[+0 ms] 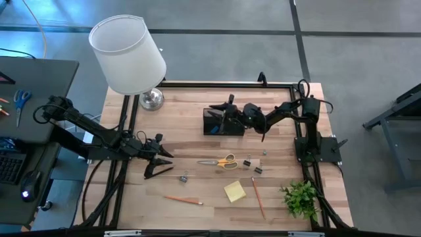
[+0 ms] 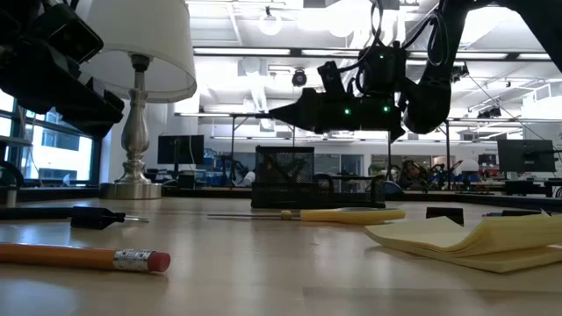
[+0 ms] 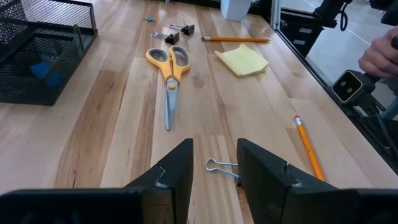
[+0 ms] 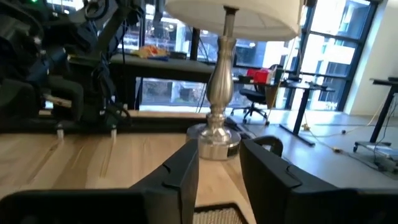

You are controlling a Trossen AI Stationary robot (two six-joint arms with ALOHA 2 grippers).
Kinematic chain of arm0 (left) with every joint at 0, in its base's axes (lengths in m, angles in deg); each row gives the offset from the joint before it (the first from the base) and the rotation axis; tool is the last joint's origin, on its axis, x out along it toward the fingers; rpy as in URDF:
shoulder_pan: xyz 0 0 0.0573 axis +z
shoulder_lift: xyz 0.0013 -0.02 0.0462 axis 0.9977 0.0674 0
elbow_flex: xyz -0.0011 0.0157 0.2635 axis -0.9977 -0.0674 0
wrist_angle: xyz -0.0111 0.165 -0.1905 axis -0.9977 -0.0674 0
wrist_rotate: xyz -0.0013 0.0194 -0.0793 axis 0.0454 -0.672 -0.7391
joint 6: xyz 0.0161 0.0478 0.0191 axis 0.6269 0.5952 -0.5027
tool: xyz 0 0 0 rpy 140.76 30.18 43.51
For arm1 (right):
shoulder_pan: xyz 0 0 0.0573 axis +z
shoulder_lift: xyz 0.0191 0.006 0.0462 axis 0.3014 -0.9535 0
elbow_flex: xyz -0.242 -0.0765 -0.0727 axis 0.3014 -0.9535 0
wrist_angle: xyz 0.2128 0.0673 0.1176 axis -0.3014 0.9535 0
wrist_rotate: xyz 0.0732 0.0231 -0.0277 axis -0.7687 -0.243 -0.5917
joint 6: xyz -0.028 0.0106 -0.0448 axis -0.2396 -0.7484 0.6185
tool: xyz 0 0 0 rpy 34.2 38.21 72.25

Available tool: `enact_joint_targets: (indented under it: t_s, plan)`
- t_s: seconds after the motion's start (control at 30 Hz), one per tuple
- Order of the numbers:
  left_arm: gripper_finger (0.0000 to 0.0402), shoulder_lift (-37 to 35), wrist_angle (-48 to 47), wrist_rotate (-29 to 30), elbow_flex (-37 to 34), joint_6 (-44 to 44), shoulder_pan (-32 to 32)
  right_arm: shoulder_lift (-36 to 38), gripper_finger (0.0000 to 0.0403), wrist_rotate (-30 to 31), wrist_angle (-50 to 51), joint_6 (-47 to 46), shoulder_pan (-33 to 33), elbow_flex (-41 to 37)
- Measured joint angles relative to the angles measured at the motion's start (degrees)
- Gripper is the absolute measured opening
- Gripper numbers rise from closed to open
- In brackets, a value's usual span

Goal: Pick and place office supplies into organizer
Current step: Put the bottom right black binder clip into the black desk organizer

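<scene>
Left gripper: fingers parted to a moderate gap, nothing between them, held low over the bench on its left side. A small binder clip with wire handles lies on the wood just ahead of the fingertips. Judged light, hard and springy; the wire loops are likely to skid on the wood, so a pinch across the body would be the safer hold.

Right gripper: poised over the organizer at the far middle of the bench. In its own wrist view the fingers stand apart with a clear gap and hold nothing; black mesh shows directly beneath them. The left wrist view shows something blue lying inside the mesh box.

Items outstanding on the bench, all well apart from the organizer:
- Yellow-handled scissors, lying flat at centre. Stiff, the heaviest item; grip across the closed blades near the pivot, since the handles are wide and rounded.
- Two further clips, just right of the scissors.
- Sticky-note pad, near edge. Light; its top sheets curl in the low view, so take it by the edges through the full stack.
- Two pencils and. Light, rigid, prone to rolling; grip mid-shaft.
</scene>
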Motion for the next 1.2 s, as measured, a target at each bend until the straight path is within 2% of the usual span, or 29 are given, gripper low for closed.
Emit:
enact_joint_targets:
  t_s: [0.23, 0.33, 0.57, 0.67, 0.83, 1.2]
  plan:
    - [0.0111, 0.0, -0.2, 0.0, 0.0, 0.1, 0.0, 3.4, 0.0113, -0.2, 1.8, 4.1, 2.8, 2.0]
    - [0.0111, 0.0, -0.3, 0.0, 0.0, 0.1, 0.0, 6.1, 0.0113, -0.2, 12.9, 4.8, 4.9, 5.9]
    - [0.0111, 0.0, -1.8, -1.0, 0.0, 0.1, 0.0, 7.8, 0.0113, -0.8, 51.0, 4.7, 11.0, 19.9]
    - [0.0111, -0.1, -2.8, -0.7, 0.0, -1.0, 0.0, 7.8, 0.0113, -0.9, 57.6, 3.7, 14.1, 22.8]
    - [0.0110, -1.1, -4.3, -0.5, 0.0, -1.7, 0.0, 7.8, 0.0113, -0.5, 61.7, 1.0, 17.9, 22.8]
    - [0.0110, -1.6, -5.2, -1.1, 0.0, -1.8, 0.0, 10.2, 0.0113, -0.4, 91.1, -13.4, 22.2, 22.7]
